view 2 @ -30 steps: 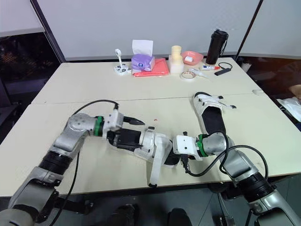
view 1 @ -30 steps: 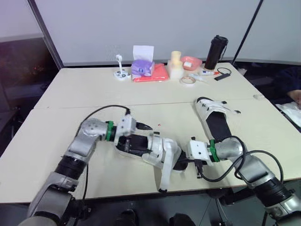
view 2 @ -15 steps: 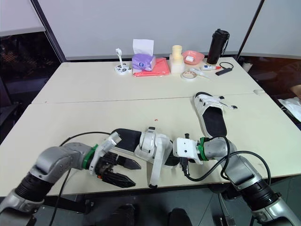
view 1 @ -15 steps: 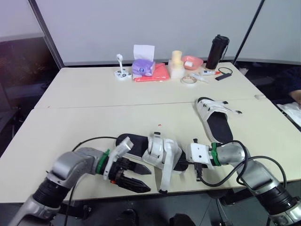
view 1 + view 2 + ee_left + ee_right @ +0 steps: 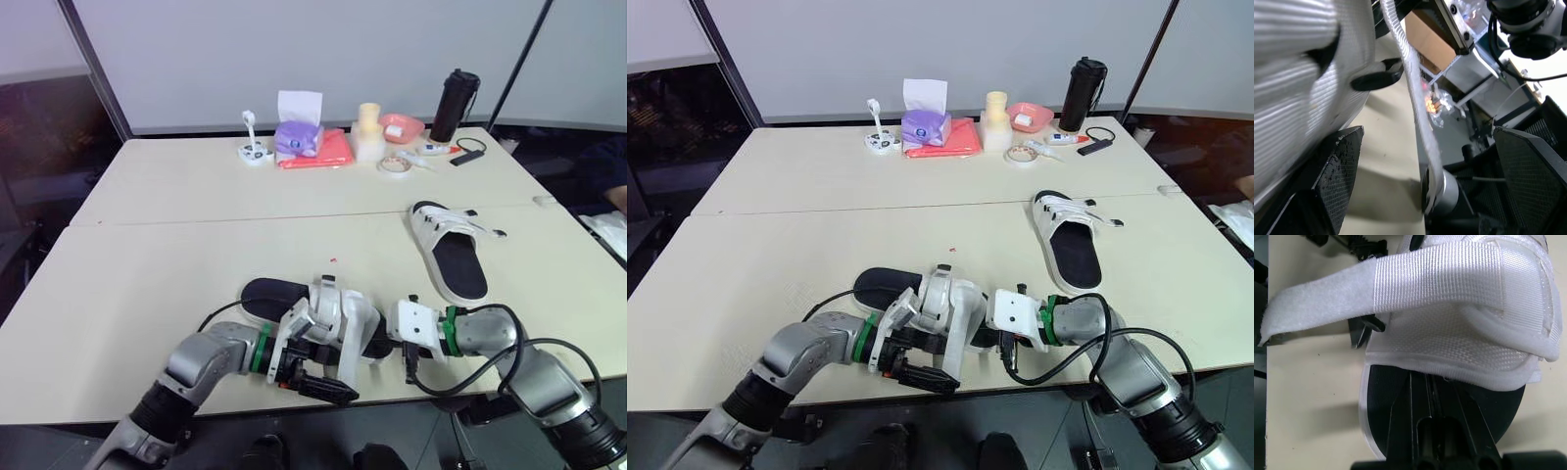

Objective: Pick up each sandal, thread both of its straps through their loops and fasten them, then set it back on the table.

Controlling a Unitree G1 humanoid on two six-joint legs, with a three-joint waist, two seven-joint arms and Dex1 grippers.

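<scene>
Of the two sandals, the near sandal [image 5: 328, 311] lies at the front edge of the table [image 5: 147, 264], between my two grippers. One loose strap [image 5: 1322, 298] hangs from it, between the wide-open fingers of my left gripper [image 5: 1427, 132], which hold nothing. My right gripper [image 5: 1422, 377] has its fingers closed together on the black insole; if they pinch it, I cannot tell. The second sandal [image 5: 451, 250] lies flat, well apart to my right. One black bottle [image 5: 456, 93] stands at the far edge.

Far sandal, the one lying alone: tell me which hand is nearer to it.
Right. The right hand is at the near sandal's end facing the far sandal; the left hand is beyond that sandal's hanging strap, farther off.
</scene>
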